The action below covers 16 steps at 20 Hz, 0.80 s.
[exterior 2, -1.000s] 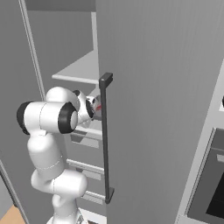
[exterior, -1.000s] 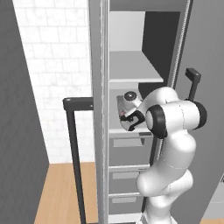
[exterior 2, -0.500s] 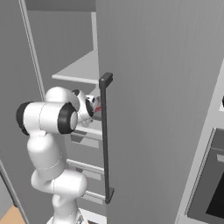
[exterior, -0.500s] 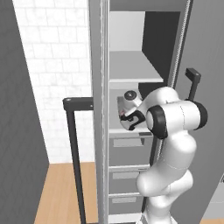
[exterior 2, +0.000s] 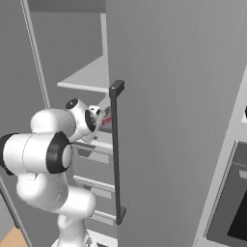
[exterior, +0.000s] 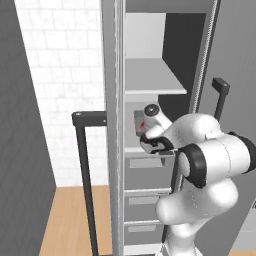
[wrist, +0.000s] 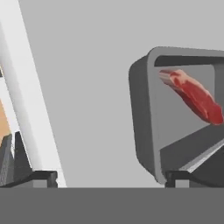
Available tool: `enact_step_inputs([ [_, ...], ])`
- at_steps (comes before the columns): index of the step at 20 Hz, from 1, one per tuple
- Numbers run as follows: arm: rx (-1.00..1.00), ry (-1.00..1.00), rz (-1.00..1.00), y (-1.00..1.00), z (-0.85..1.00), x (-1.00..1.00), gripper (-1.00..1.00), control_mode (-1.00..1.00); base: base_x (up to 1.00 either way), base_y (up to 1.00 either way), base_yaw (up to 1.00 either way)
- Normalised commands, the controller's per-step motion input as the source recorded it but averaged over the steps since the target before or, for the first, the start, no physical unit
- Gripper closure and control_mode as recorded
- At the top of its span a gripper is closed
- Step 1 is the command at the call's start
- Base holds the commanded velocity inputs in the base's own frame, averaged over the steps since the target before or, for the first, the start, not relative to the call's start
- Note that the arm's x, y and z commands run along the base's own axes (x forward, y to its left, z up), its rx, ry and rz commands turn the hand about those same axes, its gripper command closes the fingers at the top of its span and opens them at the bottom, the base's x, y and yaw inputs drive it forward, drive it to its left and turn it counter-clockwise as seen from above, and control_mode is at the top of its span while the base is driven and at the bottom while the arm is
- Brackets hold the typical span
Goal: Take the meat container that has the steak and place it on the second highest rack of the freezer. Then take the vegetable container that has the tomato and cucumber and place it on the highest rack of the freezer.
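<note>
step: first half of the task is being closed out; the meat container (wrist: pixel 175 113) is sitting on a pale shelf inside the freezer (exterior: pixel 155 75), on the level just below the highest rack (exterior: pixel 152 82), which i'm reading as the second highest rack.
fingers: the fingers (wrist: pixel 111 177) are standing wide apart, one tip showing at the lower left of the hand view and the other at the lower right by the tray's near corner; they are clamping nothing, as far as i can judge.
task thing, left base view: the tray (exterior: pixel 140 124) is showing just beyond the wrist, a red fleck in it.
task thing, right base view: a sliver of red and grey is peeking out between the hand and the black door handle (exterior 2: pixel 116 154).
contents: the steak (wrist: pixel 192 94) is lying alone in the dark-grey tray, slanting across the floor toward the far wall; nothing else is in there.
next move: judging it calls for drawing the hand straight back out of the cabinet, clear of the tray rim and door edge, then going for the vegetable container.
risk: the right tip is looking very near the tray corner; a sideways pull could be dragging it.
</note>
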Motion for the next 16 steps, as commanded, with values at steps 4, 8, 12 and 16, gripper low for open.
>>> enact_step_inputs([
  [4,0.01,0.00,-0.20,-0.13,0.64,-0.48,-1.00,-1.00,0.00,0.00,0.00],
  [8,0.07,0.00,-0.20,-0.09,0.60,-0.63,-1.00,-1.00,0.00,0.00,0.00],
  [12,0.08,-0.02,-0.22,-0.06,0.23,-0.67,-1.00,-1.00,0.00,0.00,0.00],
  [16,0.13,-0.08,-0.27,-0.03,0.18,-0.77,-1.00,-1.00,0.00,0.00,0.00],
])
